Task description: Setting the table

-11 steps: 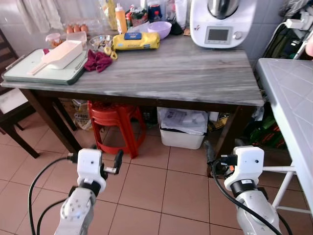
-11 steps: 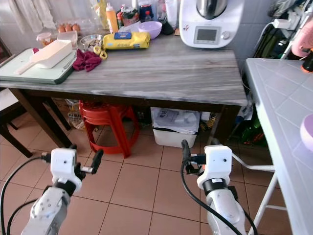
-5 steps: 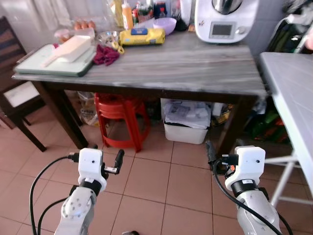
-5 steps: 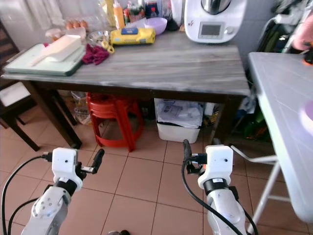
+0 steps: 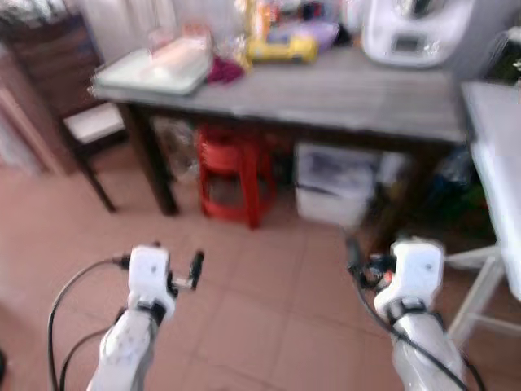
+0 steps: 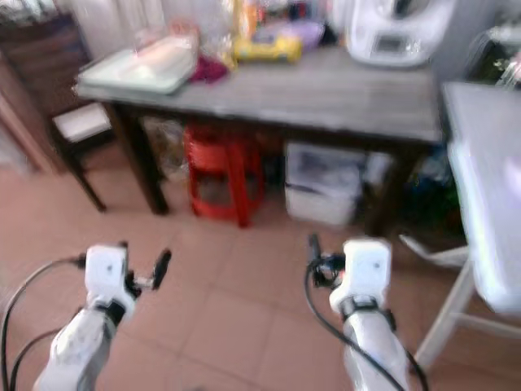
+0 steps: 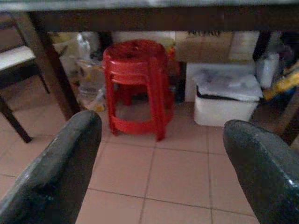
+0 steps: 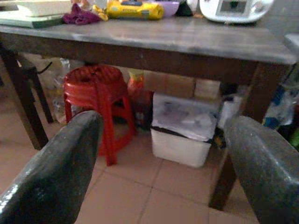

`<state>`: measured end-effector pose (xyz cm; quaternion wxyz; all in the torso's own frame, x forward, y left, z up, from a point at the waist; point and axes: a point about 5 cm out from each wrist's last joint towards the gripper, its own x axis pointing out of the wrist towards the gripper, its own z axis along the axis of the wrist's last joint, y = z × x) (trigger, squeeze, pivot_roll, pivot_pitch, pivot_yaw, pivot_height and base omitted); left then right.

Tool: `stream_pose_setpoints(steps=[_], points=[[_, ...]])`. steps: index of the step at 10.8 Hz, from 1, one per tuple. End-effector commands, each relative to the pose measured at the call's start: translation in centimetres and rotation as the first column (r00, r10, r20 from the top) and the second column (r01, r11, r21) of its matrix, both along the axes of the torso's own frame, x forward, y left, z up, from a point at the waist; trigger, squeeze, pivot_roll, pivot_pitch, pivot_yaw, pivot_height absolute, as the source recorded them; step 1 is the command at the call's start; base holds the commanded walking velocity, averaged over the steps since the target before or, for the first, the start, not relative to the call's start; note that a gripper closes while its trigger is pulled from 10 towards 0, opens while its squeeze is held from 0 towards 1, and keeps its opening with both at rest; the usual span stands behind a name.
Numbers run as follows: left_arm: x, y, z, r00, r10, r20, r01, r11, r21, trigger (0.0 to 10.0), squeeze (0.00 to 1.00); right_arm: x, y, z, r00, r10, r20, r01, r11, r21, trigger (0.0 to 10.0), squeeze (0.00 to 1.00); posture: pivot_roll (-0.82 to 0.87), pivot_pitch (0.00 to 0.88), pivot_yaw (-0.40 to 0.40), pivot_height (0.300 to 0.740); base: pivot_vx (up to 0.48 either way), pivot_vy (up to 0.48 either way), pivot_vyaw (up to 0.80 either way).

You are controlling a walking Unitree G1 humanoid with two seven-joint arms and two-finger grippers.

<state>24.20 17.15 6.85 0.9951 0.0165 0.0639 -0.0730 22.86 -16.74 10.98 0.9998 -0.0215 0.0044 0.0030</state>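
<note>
A grey-topped table stands ahead, blurred in the eye views. On it are a pale green tray with a white dish, a maroon cloth, a yellow pack, a purple bowl and a white kitchen machine. My left gripper and right gripper hang at about table-top height over the tiled floor, well short of the table. In the wrist views both the left gripper and the right gripper are open with nothing between their fingers.
Under the table stand a red plastic stool and a white bin with a bag in it. A dark chair sits at the left. A white folding table runs along the right side.
The whole picture has shifted and blurred: the camera has moved back and left, so the table looks farther off. Both grippers keep the same open pose.
</note>
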Motion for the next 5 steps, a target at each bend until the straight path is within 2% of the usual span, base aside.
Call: stream_pose_setpoints(steps=[1, 3, 5], points=[[-0.02, 0.37, 0.36, 1.0, 0.007, 0.019, -0.007, 1.0, 0.004, 10.0, 0.0, 0.26, -0.38, 0.25, 1.0, -0.018, 0.004, 0.019, 1.0, -0.021, 10.0, 0.0, -0.06, 0.064, 0.086, 0.74, 0.0, 0.0, 0.0], [0.11, 0.07, 0.64, 0.999, -0.03, 0.036, 0.03, 1.0, 0.005, 10.0, 0.0, 0.51, -0.66, 0.53, 0.997, -0.063, 0.034, 0.066, 0.993, -0.101, 10.0, 0.0, -0.06, 0.062, 0.085, 0.74, 0.0, 0.0, 0.0], [0.3, 0.05, 0.88, 0.998, -0.038, 0.046, 0.038, 0.999, 0.0, 10.0, 0.0, 0.74, -0.72, 0.83, 0.997, -0.046, 0.06, 0.052, 0.993, -0.109, 10.0, 0.0, -0.06, 0.062, 0.086, 0.74, 0.0, 0.0, 0.0]])
